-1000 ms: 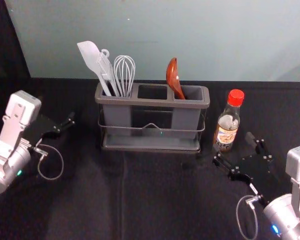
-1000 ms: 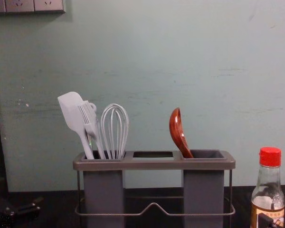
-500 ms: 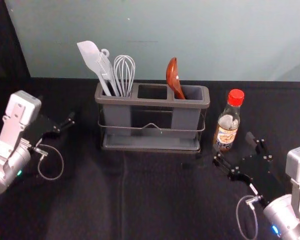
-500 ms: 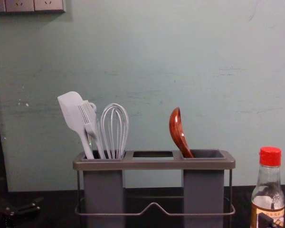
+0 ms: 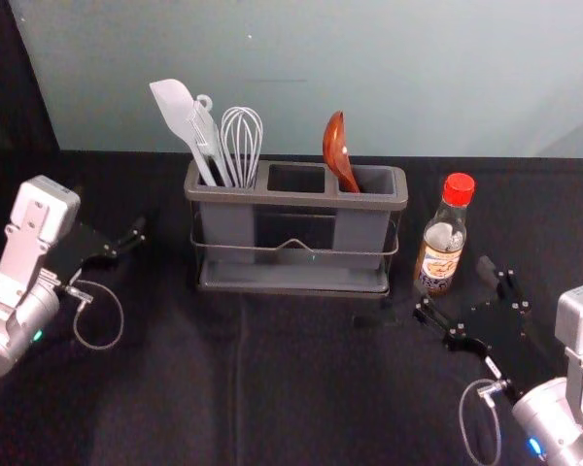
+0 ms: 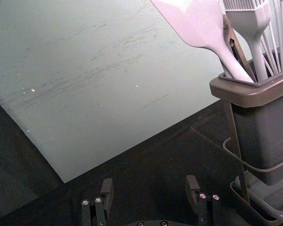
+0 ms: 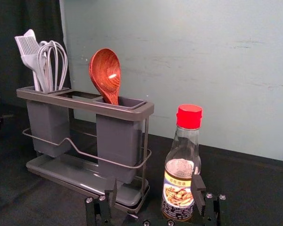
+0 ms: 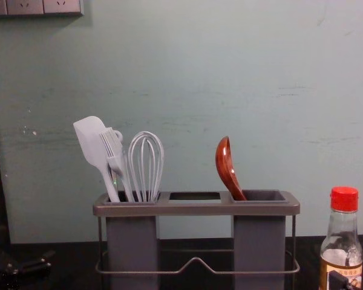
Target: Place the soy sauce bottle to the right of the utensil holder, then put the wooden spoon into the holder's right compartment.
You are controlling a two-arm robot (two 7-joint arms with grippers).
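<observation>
Table (image 5: 175,388) under black cloth carries all items; its far edge runs along the pale green wall (image 5: 369,78). Grey plastic utensil holder with a wire rail (image 5: 301,199) stands upright near that far edge, long side facing the robot. Right gripper (image 7: 154,187) is low over the table's right half, in front of the bottle, its fingers apart and nothing clamped; whether a fingertip touches the glass cannot be told. Left gripper (image 6: 150,181) is idle left of the holder, fingers also apart. Clear glass soy sauce bottle with a red cap (image 5: 440,250) stands upright just beside the holder's right end. Glossy reddish-brown wooden spoon (image 5: 337,150) is in the holder's right compartment (image 8: 263,196), bowl up, leaning toward the middle opening. Judged status: both placements meet the task, and the closing step, clearing the arms, is in hand. Next move: draw the right gripper straight back toward the table's near edge, fingers kept wide, before any lift or sideways swing. Caution: the bottle is tall and narrow, so a sideways brush from a finger could tip it.
</observation>
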